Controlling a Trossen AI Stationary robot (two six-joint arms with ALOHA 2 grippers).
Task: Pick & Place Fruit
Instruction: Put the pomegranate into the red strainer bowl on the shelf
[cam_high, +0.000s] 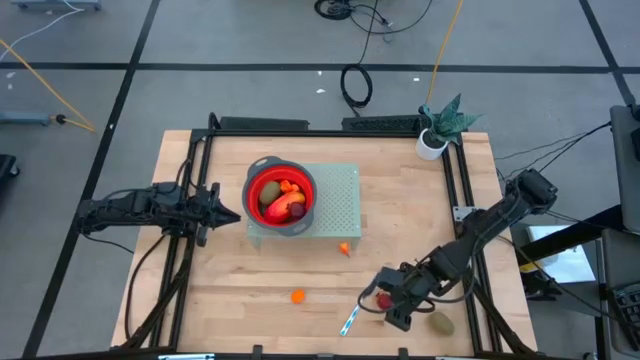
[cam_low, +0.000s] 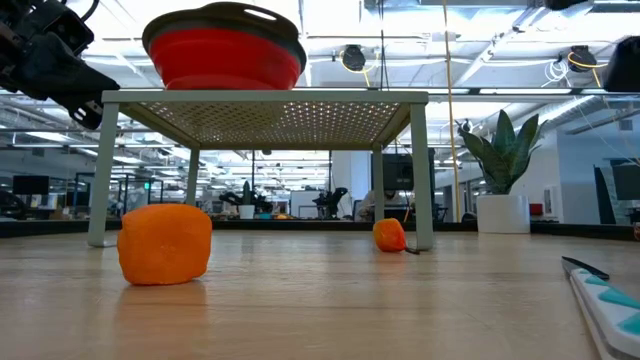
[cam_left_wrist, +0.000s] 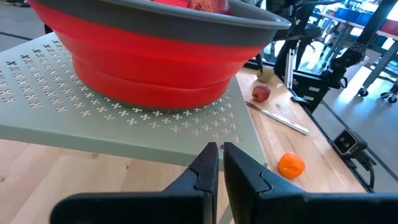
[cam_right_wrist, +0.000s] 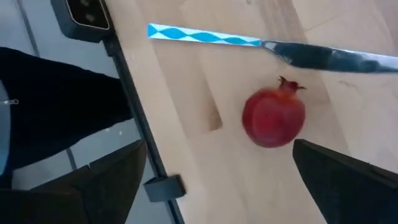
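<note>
Several fruits already sit in the bowl (cam_high: 280, 196). Four remain on the bench (cam_high: 240, 290). The right gripper (cam_high: 385, 302), fingers wide apart, hovers over a red fruit (cam_right_wrist: 273, 118). The left gripper (cam_high: 232, 213), fingers together, waits beside the bowl.

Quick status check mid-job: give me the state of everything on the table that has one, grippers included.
Red collapsible bowl: upright on the green perforated stand, holding several fruits.
Dark red pomegranate-like toy fruit: loose on the wood, not gripped.
Right gripper: open, over that fruit.
Left gripper: shut, empty, beside the stand.
Silver-and-blue knife: lying flat.
Two orange fruits: loose on the table.
Olive-brown fruit: loose near the table's edge.
</note>
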